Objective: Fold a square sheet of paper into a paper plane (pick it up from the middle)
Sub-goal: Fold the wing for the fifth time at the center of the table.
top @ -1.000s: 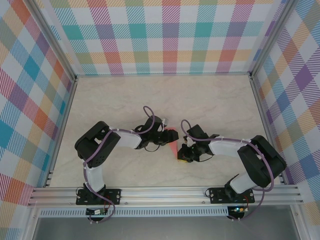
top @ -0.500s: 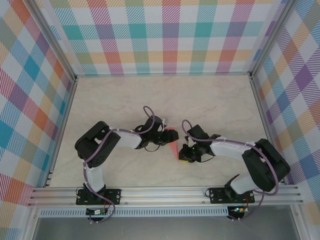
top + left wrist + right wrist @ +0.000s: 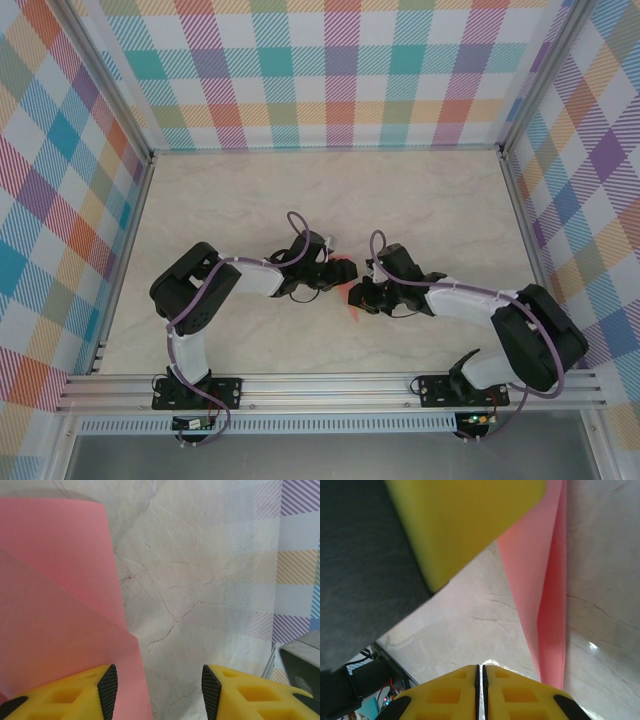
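The salmon-pink sheet of paper (image 3: 346, 268) lies on the table between the two arms, folded into a narrow pointed shape with a crease along it. In the left wrist view the paper (image 3: 55, 595) covers the left half, with two layers showing. My left gripper (image 3: 160, 690) is open and low over the paper's right edge, its left finger (image 3: 107, 690) above the paper and its right finger over bare table. My right gripper (image 3: 481, 672) is shut with nothing between its jaws. The paper's long folded strip (image 3: 545, 600) runs just to its right. In the top view the right gripper (image 3: 358, 296) sits beside the strip, further back than the paper's near tip.
The marble-look table (image 3: 250, 200) is walled by checked panels (image 3: 320, 70) at the back and sides, with an aluminium rail (image 3: 330, 385) along the near edge. The left gripper's yellow finger (image 3: 465, 520) hangs close above the right wrist camera.
The right gripper has moved left and a little further from the near edge, now leaving the paper's near tip in view. The left arm has stayed put.
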Controlling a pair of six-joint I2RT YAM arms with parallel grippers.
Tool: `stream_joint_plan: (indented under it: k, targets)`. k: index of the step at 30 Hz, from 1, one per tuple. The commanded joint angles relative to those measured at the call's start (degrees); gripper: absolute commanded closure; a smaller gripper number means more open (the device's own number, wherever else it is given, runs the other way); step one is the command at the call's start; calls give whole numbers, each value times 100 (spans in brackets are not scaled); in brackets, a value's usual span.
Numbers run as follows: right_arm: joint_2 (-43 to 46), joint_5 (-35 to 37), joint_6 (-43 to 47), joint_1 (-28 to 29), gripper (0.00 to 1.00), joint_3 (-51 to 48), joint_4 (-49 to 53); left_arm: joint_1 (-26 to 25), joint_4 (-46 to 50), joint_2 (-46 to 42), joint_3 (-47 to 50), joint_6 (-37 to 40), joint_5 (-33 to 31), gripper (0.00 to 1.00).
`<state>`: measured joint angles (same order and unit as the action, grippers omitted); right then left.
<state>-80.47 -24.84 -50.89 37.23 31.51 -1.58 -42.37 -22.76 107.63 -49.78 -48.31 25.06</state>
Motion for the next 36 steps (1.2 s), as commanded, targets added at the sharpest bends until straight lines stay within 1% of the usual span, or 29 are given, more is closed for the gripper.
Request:
stream_joint_plan:
  k: [1, 8, 13, 17, 20, 24, 33, 36]
  targets:
    - [-210, -275, -183, 32, 87, 70, -542, -61, 413, 264, -7, 146, -124, 50]
    - [-625, -332, -242, 34, 88, -7, -740, -58, 435, 267, -21, 147, -130, 50]
    - [-590, 141, 41, 25, 87, -244, -111, -53, 524, 249, 3, 180, -158, 50]
    - [-560, 138, 21, 21, 87, -637, -231, -61, 553, 249, 17, 215, -178, 50]
    - [-417, 265, -26, 17, 87, -822, -135, -53, 554, 254, 20, 215, -179, 50]
    - [-170, 333, 14, 25, 86, -814, 160, -59, 589, 258, 11, 226, -194, 50]
    - [607, -5, 260, 90, 82, -487, 360, -61, 624, 284, -21, 226, -186, 50]
    - [570, -136, 467, 182, 81, -185, 391, -56, 641, 279, -23, 225, -170, 50]
